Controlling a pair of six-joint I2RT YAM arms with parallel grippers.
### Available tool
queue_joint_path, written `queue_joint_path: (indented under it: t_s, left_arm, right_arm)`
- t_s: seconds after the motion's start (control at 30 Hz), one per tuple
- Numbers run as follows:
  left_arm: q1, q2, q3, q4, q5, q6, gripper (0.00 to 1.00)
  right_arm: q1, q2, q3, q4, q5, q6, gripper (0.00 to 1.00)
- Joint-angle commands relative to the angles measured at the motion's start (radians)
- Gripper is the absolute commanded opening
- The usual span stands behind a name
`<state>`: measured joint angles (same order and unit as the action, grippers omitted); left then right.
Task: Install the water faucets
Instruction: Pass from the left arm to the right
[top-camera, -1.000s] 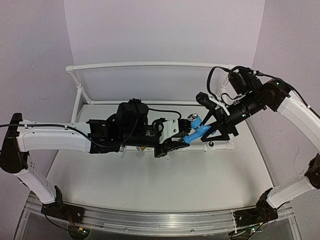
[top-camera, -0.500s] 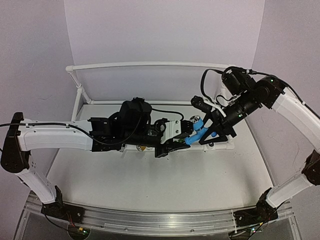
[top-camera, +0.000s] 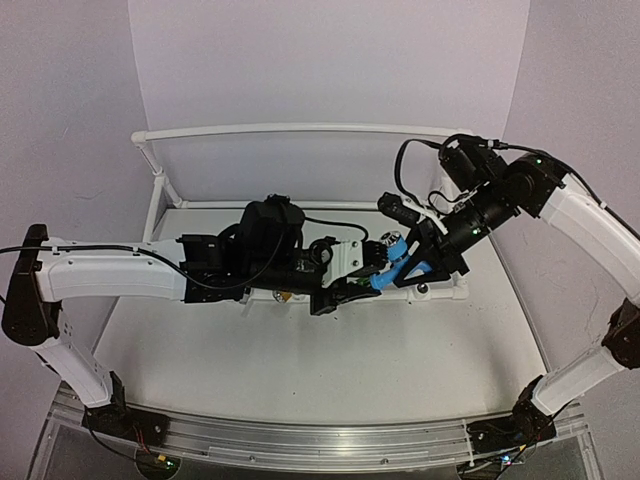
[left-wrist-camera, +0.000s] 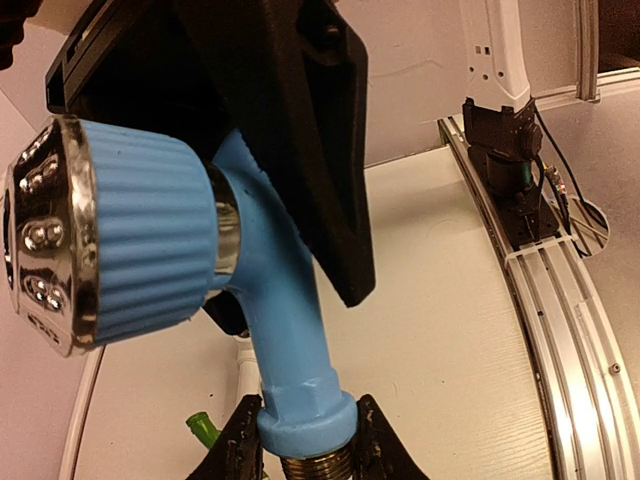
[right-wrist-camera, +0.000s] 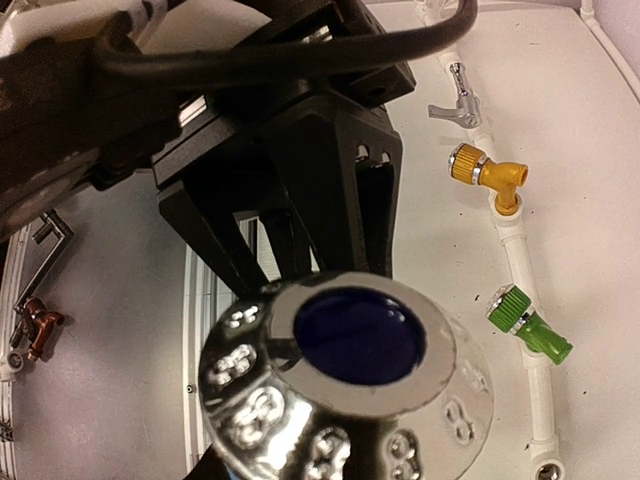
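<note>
**Item 1 – blue faucet** (top-camera: 393, 264). Held above the table (top-camera: 300, 380) at mid-workspace, between the two arms and just above the front run of the white pipe frame (top-camera: 290, 130).
- Left wrist view: ribbed blue head and chrome nozzle face left, and the neck slopes down to a collar with metal thread below it.
- Right wrist view: only the chrome nozzle is seen, end-on, with a dark blue centre.

**Item 2 – left gripper** (top-camera: 362, 281). Clamped on the blue faucet.
- Left wrist view: both fingertips (left-wrist-camera: 243, 448) press the collar from either side.
- Overhead view: the grip itself is hidden by the wrist body.

**Item 3 – right gripper** (top-camera: 414, 262). Positioned at the faucet's head end.
- Left wrist view: one black finger (left-wrist-camera: 310, 150) crosses in front of the neck, and the tip of another shows behind it.
- Right wrist view: its own fingers are hidden by the nozzle – I cannot tell whether the jaws stand apart or have met the faucet.

**Item 4 – fitted faucets.** Seen clearly in the right wrist view only:
- silver faucet (right-wrist-camera: 455, 100)
- yellow faucet (right-wrist-camera: 487, 175)
- green faucet (right-wrist-camera: 527, 324)

They sit in a row along one white pipe. In the overhead view the arms cover them.

**Item 5 – small brown part** (right-wrist-camera: 35, 330). Lies at the left edge of the right wrist view, and its kind is unclear.
</note>
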<state>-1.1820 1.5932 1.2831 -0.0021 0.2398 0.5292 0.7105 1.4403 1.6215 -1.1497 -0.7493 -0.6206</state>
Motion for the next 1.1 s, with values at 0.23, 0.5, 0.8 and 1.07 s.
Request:
queue_joint_path:
  t_s: [0.23, 0.5, 0.8, 1.07]
  left_arm:
    - [-0.008, 0.006, 0.055, 0.019, -0.038, 0.024, 0.13]
    - [-0.003, -0.103, -0.104, 0.142, -0.153, -0.166, 0.97]
    - [0.168, -0.179, -0.146, 0.061, -0.125, -0.645, 1.0]
    - [0.183, -0.162, -0.129, -0.016, -0.183, -0.758, 1.0]
  right_arm:
    - [0.006, -0.01, 0.012, 0.024, 0.009, 0.033, 0.0]
    - [0.002, -0.1, -0.095, 0.116, 0.318, -0.008, 0.0]
    - [0.0, -0.152, -0.388, 0.371, 0.794, -0.303, 0.0]
    - [-0.071, 0.005, -0.454, 0.511, 0.936, -0.429, 0.0]
